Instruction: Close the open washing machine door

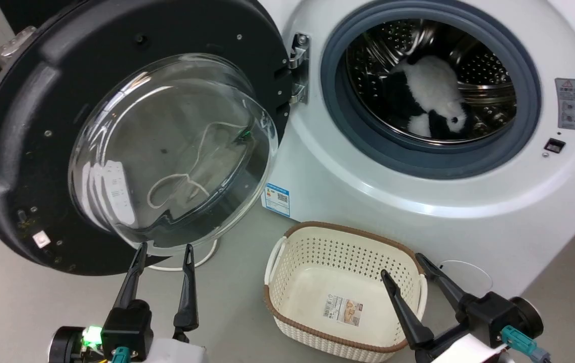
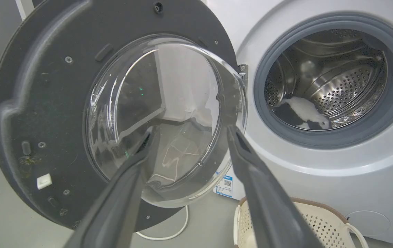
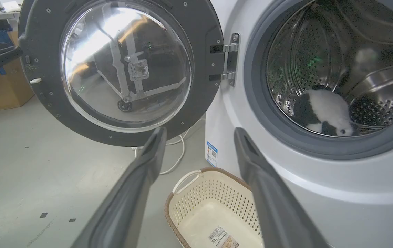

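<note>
The washing machine door (image 1: 25,151) hangs wide open on its metal hinge (image 1: 299,65), black rim and domed glass bowl (image 1: 171,151) facing me. It also shows as the door (image 2: 44,103) in the left wrist view and the door (image 3: 203,44) in the right wrist view. The white washing machine (image 1: 368,201) stands to the right, its steel drum (image 1: 433,80) ringed by a grey gasket and holding a black-and-white plush toy (image 1: 433,96). My left gripper (image 1: 164,248) is open just below the glass bowl. My right gripper (image 1: 402,263) is open above the basket.
A cream perforated basket (image 1: 287,272) with a brown rim stands on the floor before the machine, under my right gripper. A white cable (image 2: 168,236) lies on the grey floor below the door. A cardboard box (image 3: 0,86) sits at the far left of the right wrist view.
</note>
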`<state>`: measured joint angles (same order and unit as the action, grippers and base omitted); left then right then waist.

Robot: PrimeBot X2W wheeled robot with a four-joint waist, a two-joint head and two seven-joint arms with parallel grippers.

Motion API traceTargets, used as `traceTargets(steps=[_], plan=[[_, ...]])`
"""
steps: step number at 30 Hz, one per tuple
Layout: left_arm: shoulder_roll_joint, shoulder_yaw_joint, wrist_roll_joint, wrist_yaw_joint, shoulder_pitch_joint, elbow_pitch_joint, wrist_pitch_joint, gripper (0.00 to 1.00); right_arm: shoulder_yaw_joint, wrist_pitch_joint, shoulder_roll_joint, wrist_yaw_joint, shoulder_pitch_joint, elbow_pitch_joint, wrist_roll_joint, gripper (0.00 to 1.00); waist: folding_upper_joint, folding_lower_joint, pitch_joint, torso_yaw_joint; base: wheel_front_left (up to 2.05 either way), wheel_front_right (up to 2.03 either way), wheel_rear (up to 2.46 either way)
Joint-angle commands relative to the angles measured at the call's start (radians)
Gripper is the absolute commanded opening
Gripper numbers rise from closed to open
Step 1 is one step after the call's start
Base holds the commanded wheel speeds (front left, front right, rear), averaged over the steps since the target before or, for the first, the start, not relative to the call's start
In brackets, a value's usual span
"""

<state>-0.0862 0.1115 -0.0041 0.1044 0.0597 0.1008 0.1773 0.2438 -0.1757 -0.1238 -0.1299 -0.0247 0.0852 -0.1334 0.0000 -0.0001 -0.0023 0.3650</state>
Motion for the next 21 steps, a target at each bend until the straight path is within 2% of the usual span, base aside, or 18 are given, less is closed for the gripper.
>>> traceTargets(steps=[1,2,3,4,5,12,13,17,19,21], plan=[[-0.005,0.004,-0.012,0.008,0.015,0.004,0.011,1.0,0.01,-0.013,-0.006,-0.001,-0.008,0.004,-0.009,1.0,0.0,0.0001,-0.001,0.008,0.0,0.0,0.0],[-0.005,0.004,-0.012,0.008,0.015,0.004,0.011,1.0,0.01,-0.013,-0.006,-0.001,-0.008,0.004,-0.009,1.0,0.0,0.0001,-0.001,0.008,0.0,0.0,0.0],[-0.004,0.007,-0.018,0.003,0.015,0.009,0.015,0.23,0.013,-0.017,-0.008,-0.001,-0.005,0.005,-0.012,1.0,0.0,0.0001,-0.002,0.016,0.0,0.0,0.0],[-0.004,0.007,-0.018,0.003,0.015,0.009,0.015,0.23,0.013,-0.017,-0.008,-0.001,-0.005,0.005,-0.012,1.0,0.0,0.0001,-0.002,0.016,0.0,0.0,0.0],[-0.003,0.008,-0.023,0.001,0.014,0.015,0.017,0.0,0.014,-0.019,-0.009,-0.001,-0.003,0.006,-0.014,1.0,0.0,0.0001,-0.002,0.021,0.0,0.0,0.0],[0.014,-0.026,-0.076,-0.017,-0.007,0.103,0.032,0.0,-0.007,-0.034,-0.01,-0.001,0.023,0.001,-0.022,1.0,0.0,0.0001,0.018,0.052,0.0,0.0,0.0],[0.022,-0.073,-0.124,-0.032,-0.038,0.151,0.038,0.0,-0.022,-0.04,-0.011,-0.001,0.041,-0.003,-0.027,1.0,0.0,0.0001,0.037,0.065,0.0,0.0,0.0],[0.028,-0.173,-0.204,-0.063,-0.111,0.191,0.046,0.0,-0.033,-0.048,-0.021,-0.001,0.059,-0.023,-0.022,1.0,0.0,0.0001,0.079,0.068,0.0,0.0,0.0],[0.008,-0.241,-0.224,-0.081,-0.162,0.2,0.051,0.0,-0.027,-0.052,-0.035,-0.001,0.053,-0.031,-0.02,1.0,0.0,0.0001,0.107,0.057,0.0,0.0,0.0],[-0.009,-0.33,-0.295,-0.091,-0.226,0.177,0.055,0.0,-0.017,-0.056,-0.05,-0.001,0.043,-0.037,-0.021,1.0,0.0,0.0001,0.134,0.044,0.0,0.0,0.0]])
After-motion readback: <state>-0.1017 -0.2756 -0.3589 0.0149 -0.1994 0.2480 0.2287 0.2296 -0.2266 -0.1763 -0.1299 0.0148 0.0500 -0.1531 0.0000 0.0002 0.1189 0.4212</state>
